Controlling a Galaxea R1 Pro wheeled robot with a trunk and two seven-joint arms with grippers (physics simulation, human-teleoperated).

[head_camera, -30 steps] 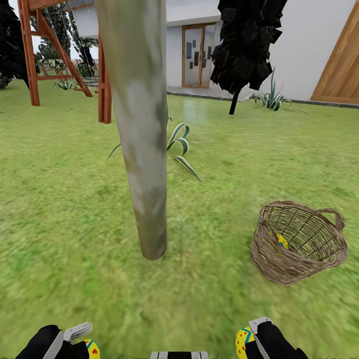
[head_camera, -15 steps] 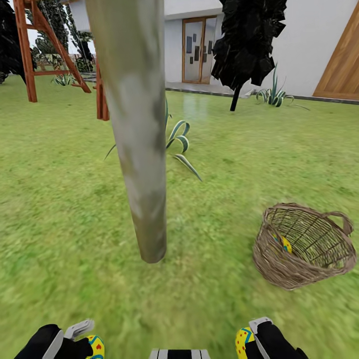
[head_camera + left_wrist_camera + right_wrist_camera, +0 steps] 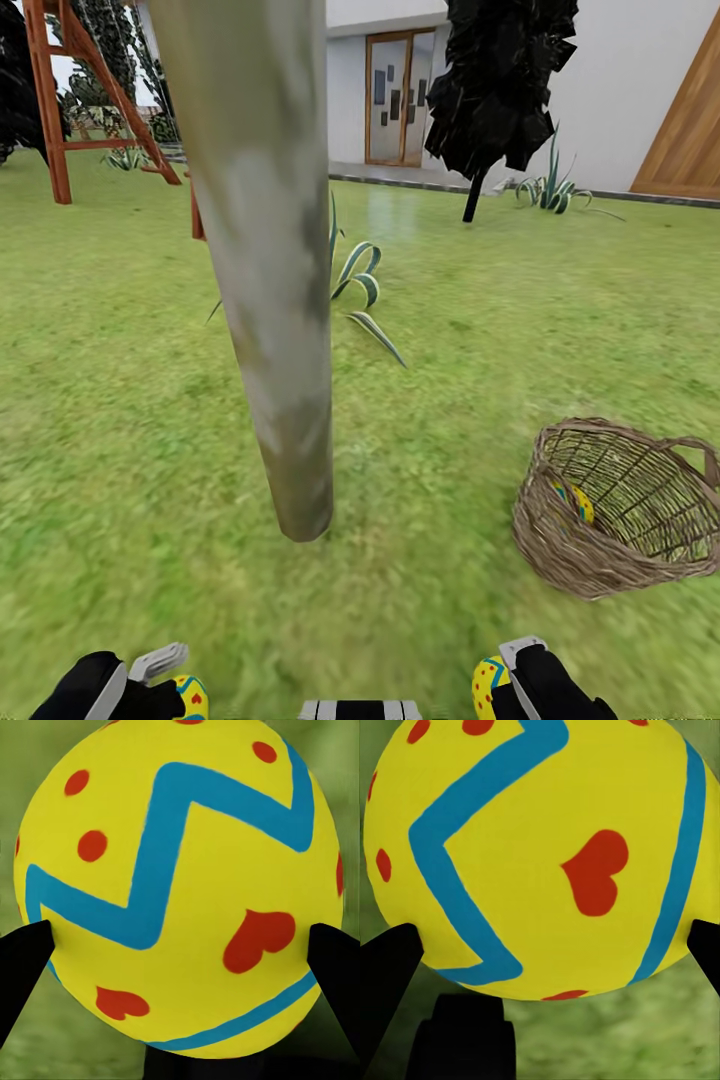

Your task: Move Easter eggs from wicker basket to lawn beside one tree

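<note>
The tree [image 3: 270, 290] rises from the lawn [image 3: 120, 420] straight ahead, a pale grey-green trunk meeting the grass at centre. The wicker basket [image 3: 620, 560] lies on the grass to its right, with one Easter egg [image 3: 578, 500] showing through the weave. At the head view's lower edge my left gripper [image 3: 175, 690] is shut on a yellow Easter egg [image 3: 190, 697]; close up that egg [image 3: 180, 885] sits between dark fingertips [image 3: 22, 960]. My right gripper [image 3: 500, 680] is shut on another Easter egg [image 3: 488, 684], which looms close in the wrist view [image 3: 540, 855].
A striped-leaf plant [image 3: 360, 290] grows just behind the trunk. A wooden swing frame [image 3: 60, 110] stands at the far left, a black conifer [image 3: 500, 90] and a white house with a door [image 3: 395, 95] at the back. Open grass lies on both sides of the trunk.
The whole head view has shifted: the trunk looms a little larger and the basket sits further right and lower. Both grippers still hold their eggs.
</note>
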